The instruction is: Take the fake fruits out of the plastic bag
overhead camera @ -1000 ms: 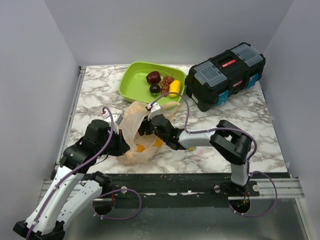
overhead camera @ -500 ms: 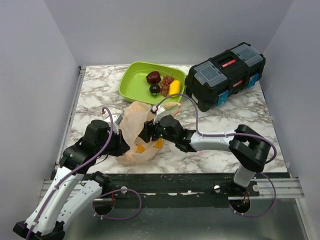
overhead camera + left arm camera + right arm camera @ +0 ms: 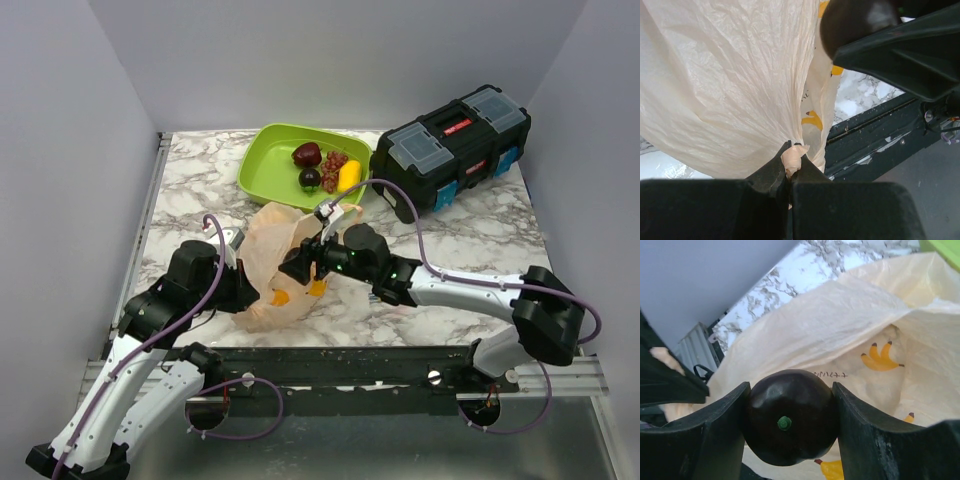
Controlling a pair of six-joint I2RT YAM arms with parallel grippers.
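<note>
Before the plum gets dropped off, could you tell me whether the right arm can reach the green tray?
Probably yes: the right gripper holds the plum over the bag, only the bag's handle lies before the tray, and the toolbox stands aside.

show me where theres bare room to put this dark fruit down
The tray's left half is bare; its right half holds four fruits. Open marble lies left of the tray, and in front of the toolbox toward the right edge. Crowded: the gap where bag, tray and toolbox meet.
</note>
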